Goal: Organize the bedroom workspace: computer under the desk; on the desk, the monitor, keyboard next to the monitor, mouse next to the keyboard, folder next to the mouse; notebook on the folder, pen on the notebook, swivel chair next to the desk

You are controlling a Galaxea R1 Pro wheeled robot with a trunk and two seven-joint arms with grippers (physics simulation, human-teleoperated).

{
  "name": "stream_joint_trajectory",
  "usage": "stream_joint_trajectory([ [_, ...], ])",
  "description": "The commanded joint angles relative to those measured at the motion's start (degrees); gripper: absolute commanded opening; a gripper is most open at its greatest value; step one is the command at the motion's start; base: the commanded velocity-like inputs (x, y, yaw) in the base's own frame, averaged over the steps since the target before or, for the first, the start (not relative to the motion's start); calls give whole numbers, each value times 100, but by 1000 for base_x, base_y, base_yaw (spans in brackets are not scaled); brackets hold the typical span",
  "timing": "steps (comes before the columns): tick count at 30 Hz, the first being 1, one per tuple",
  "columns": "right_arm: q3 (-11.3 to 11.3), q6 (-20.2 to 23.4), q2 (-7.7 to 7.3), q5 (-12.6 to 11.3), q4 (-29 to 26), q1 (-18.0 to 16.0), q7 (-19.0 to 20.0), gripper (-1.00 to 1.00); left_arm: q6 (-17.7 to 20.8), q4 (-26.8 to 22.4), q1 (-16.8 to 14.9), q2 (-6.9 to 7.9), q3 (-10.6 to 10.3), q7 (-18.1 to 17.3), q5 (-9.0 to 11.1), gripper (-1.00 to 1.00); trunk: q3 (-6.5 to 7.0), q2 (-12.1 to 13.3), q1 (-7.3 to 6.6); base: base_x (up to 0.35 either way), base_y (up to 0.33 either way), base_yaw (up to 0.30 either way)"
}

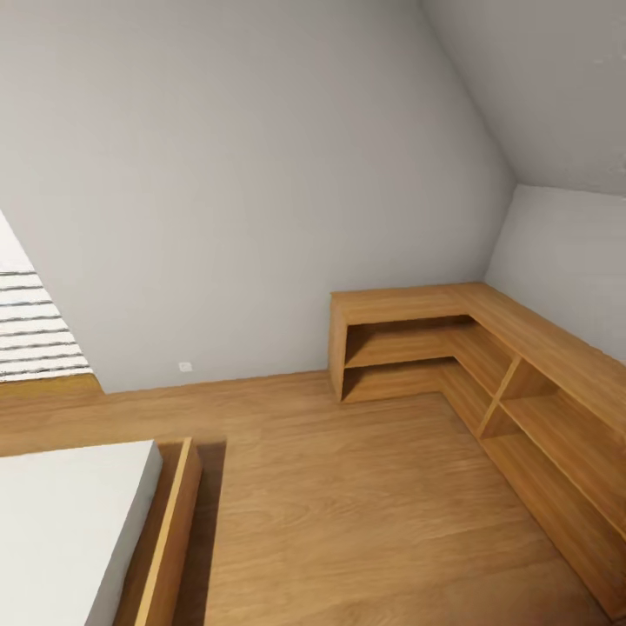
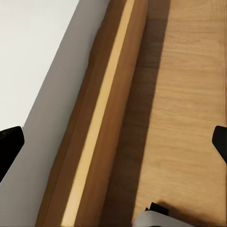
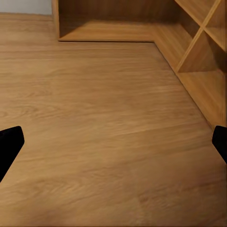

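Wooden flooring (image 1: 348, 496) fills the lower part of the head view, running from a pale grey wall (image 1: 243, 191) down toward the camera. A low L-shaped shelf unit (image 1: 487, 365) in light wood sits in the far right corner, one leg along the back wall and the other along the right-hand wall, its open compartments holding nothing visible. At the lower left lies a bed (image 1: 61, 522) with a white mattress top inside a wooden frame (image 1: 169, 539), the frame casting a dark shadow on the floor just beside it. A window with white slatted blinds (image 1: 30, 326) shows at the left edge, and a small white socket (image 1: 185, 366) sits low on the wall just above the skirting. A sloped ceiling cuts across the upper right. None of the task's things (computer, monitor, keyboard, mouse, folder, notebook, pen, swivel chair or the black counter) can be placed from these pictures. In the left wrist view the left claw (image 2: 113, 146) hangs over the bed's wooden rail, its dark fingertips (image 2: 9, 142) far apart at the two edges, so it stands wide open and holds nothing; a grey and black part of the robot shows at one edge. In the right wrist view the right claw (image 3: 113, 146) points over bare floor toward the shelf unit's corner, its fingertips (image 3: 9, 142) likewise spread wide and empty.
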Motion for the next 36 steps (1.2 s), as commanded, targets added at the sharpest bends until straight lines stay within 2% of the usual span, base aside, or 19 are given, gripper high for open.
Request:
stream_joint_trajectory([
  [1, 49, -14, 1, -22, 9, -7, -26, 100, -14, 0, -3, 4, -50, 33, 31, 100, -10, -9, 6, 329, 0, -221],
  [12, 46, -14, 1, -24, 9, -8, -26, 100, -14, 0, -3, 14, -54, 33, 31, 100, -8, -9, 6, 329, 0, -128],
  [36, 48, -14, -2, -23, 9, -5, -26, 100, -14, 0, -3, 15, -55, 31, 31, 100, -8, -9, 6, 329, 0, -6],
])
